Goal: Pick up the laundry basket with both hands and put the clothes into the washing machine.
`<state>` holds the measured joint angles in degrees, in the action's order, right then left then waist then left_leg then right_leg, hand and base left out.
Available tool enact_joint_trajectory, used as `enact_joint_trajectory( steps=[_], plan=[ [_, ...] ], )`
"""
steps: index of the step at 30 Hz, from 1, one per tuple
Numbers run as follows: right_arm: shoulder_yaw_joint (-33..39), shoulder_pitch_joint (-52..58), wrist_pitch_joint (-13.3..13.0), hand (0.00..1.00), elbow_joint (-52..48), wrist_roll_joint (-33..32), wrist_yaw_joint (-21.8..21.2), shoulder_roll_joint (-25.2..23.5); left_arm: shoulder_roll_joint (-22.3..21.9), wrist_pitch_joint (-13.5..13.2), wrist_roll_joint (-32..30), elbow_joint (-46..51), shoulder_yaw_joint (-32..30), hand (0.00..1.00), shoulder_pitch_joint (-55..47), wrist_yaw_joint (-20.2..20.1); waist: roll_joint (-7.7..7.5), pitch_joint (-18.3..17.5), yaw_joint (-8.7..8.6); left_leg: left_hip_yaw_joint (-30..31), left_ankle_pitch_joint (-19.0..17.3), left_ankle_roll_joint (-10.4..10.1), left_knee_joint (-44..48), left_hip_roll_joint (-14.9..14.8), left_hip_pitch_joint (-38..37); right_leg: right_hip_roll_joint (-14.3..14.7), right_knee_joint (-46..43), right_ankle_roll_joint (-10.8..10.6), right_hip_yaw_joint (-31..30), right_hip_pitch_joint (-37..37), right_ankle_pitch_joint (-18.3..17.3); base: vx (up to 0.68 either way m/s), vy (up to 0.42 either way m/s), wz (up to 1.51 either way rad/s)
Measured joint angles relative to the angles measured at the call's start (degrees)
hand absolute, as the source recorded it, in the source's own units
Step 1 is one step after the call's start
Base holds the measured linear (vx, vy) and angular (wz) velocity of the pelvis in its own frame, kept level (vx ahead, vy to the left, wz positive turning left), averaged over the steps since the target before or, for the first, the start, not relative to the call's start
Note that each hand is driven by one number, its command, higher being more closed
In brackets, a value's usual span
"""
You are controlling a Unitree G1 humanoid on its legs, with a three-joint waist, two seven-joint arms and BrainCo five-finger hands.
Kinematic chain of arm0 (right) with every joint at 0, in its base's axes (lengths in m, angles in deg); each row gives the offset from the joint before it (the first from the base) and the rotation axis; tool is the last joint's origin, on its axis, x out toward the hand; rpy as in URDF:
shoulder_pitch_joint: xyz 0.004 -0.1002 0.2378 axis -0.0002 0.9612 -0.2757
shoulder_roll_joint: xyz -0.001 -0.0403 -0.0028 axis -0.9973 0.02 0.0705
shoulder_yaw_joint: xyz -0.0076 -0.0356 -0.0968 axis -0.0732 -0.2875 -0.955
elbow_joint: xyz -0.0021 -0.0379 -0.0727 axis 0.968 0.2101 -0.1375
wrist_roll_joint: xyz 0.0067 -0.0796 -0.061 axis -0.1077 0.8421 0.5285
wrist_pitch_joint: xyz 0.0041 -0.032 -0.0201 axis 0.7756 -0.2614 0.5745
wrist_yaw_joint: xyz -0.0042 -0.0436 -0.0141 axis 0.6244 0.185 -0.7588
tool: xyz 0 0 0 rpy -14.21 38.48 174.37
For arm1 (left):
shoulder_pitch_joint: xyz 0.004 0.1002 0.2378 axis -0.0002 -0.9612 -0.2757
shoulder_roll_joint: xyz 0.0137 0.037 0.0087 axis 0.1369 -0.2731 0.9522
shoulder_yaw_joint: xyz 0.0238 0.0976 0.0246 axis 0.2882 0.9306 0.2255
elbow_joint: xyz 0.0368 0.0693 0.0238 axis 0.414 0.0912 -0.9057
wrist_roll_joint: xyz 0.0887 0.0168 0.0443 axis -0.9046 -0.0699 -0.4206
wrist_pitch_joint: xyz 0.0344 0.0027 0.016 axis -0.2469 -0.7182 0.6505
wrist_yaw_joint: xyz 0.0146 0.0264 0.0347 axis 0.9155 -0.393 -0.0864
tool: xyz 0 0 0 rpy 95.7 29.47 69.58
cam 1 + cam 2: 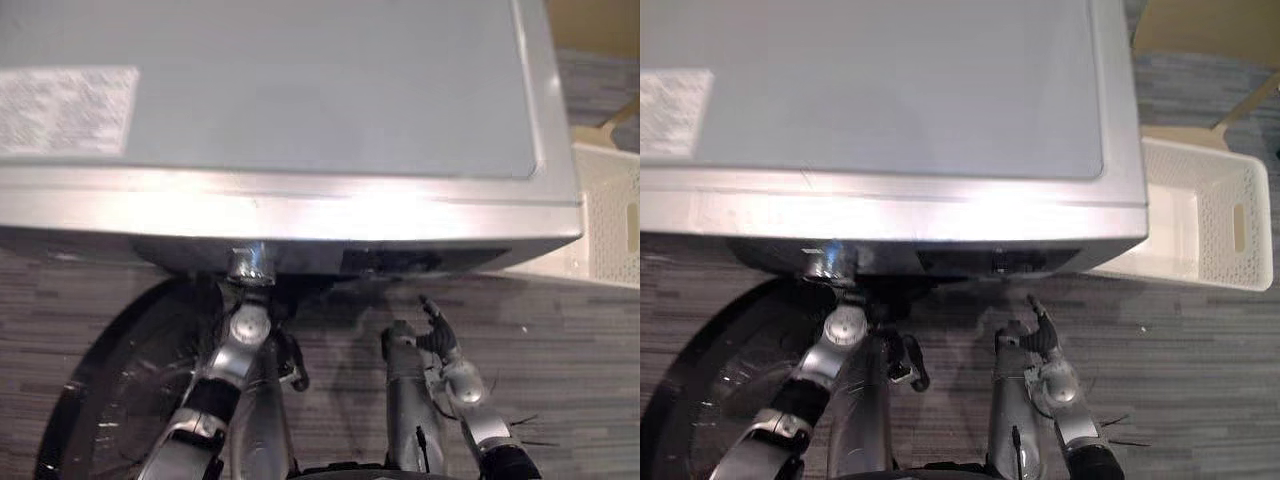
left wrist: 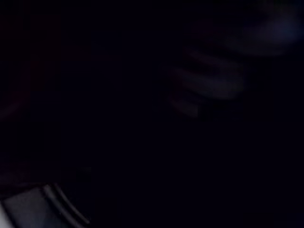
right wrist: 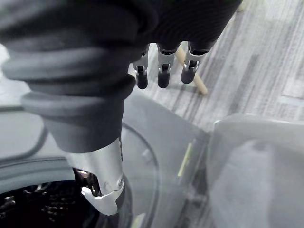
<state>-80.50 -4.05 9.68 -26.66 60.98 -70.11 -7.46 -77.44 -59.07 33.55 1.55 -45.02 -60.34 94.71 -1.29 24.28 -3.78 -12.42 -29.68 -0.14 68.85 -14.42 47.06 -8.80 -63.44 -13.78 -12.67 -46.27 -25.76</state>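
Note:
I look down on the silver washing machine [image 1: 300, 90]. Its round glass door [image 1: 110, 400] hangs open at the lower left. My left arm reaches under the machine's front edge into the drum, so the left hand is hidden there. The left wrist view is nearly black, with the hand's cover [image 2: 28, 209] in one corner. My right hand [image 1: 437, 335] hovers in front of the machine, right of the opening, fingers [image 3: 163, 71] relaxed and holding nothing. The white perforated laundry basket [image 1: 1200, 215] stands on the floor to the machine's right, its visible inside bare.
Grey striped carpet [image 1: 1200, 370] lies in front of the machine. A light wooden piece of furniture [image 1: 1210, 40] stands behind the basket, and its leg [image 3: 192, 73] shows past my right hand. The dark drum opening [image 3: 28, 204] is to the left of the right hand.

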Motion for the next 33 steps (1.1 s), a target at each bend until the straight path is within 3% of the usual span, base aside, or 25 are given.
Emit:
enact_joint_trajectory(
  steps=[6,13,18,22,25,26,28,31,33],
  plan=[
    [0.8,1.2,-0.6,0.00,-9.5,-0.5,2.5,-2.1,2.3,0.2,-1.6,5.8,0.1,1.00,15.4,6.0,-0.49,1.0,0.09,4.6,-0.1,-0.6,11.0,-2.8,17.1,2.8,-13.1,0.9,0.7,-16.1,-2.7,-0.14,-0.115,0.05],
    [1.3,2.1,-3.8,0.00,-16.0,-2.4,3.5,-4.6,11.9,2.7,-11.9,5.2,5.6,1.00,40.1,14.6,-3.15,2.4,-0.55,8.3,0.4,-1.0,18.3,-4.6,31.6,4.9,-21.9,1.8,1.4,-30.1,-3.5,-0.07,-0.114,-0.03],
    [0.4,4.8,-6.7,0.00,-21.1,-3.7,2.8,-5.4,16.2,5.4,-21.4,-3.2,12.8,1.00,50.8,16.8,-3.94,1.5,-1.72,9.7,0.6,-1.5,19.5,-4.9,35.3,5.7,-23.4,2.3,2.0,-33.5,-3.8,0.00,-0.053,-0.03],
    [-1.2,9.0,-8.4,0.00,-24.8,-5.2,1.1,-5.4,19.6,6.8,-31.0,-9.3,20.3,1.00,58.4,16.9,-4.40,-2.3,-1.84,10.6,0.6,-2.0,19.6,-5.7,39.3,6.6,-23.4,2.9,2.8,-37.2,-3.7,-0.01,-0.039,-0.09],
    [-1.5,10.6,-9.1,0.00,-26.9,-6.9,0.6,-5.3,20.7,8.1,-35.4,-12.8,21.4,1.00,60.9,17.0,-4.53,-3.3,-1.94,10.8,0.7,-2.3,19.6,-6.3,40.7,6.8,-23.4,3.2,3.4,-38.4,-3.9,0.00,-0.024,-0.05],
    [-2.0,11.0,-9.4,0.00,-27.6,-7.5,0.5,-5.2,20.8,9.0,-36.2,-14.6,21.8,0.00,61.0,16.9,-4.58,-3.6,-1.95,10.8,0.7,-2.4,19.6,-6.7,41.2,6.7,-23.4,3.3,3.6,-38.8,-3.9,0.00,0.000,0.00],
    [-3.1,11.6,-9.7,0.00,-28.3,-8.8,-0.2,-4.7,21.0,8.9,-36.1,-17.0,22.2,0.00,61.0,15.8,-4.45,-4.4,-1.95,10.9,0.8,-2.5,19.6,-6.9,42.1,6.7,-23.5,3.3,3.8,-39.5,-3.9,0.00,-0.013,0.02],
    [-4.1,11.7,-9.6,0.00,-29.8,-9.6,-1.6,-4.4,21.1,8.7,-31.0,-23.9,21.6,0.00,62.7,8.3,-4.55,-4.3,-1.95,10.9,1.2,-3.2,19.3,-7.5,43.3,6.6,-23.4,3.3,4.4,-40.1,-3.9,-0.01,-0.022,0.11],
    [-4.1,11.8,-8.7,0.00,-31.4,-9.8,-2.0,-4.5,20.7,8.6,-27.9,-26.7,17.3,0.00,63.2,2.8,-5.20,-3.7,-1.90,11.0,1.3,-3.4,19.2,-7.5,44.0,6.6,-23.3,3.4,4.5,-40.4,-3.9,-0.01,-0.009,0.09]
  ],
)
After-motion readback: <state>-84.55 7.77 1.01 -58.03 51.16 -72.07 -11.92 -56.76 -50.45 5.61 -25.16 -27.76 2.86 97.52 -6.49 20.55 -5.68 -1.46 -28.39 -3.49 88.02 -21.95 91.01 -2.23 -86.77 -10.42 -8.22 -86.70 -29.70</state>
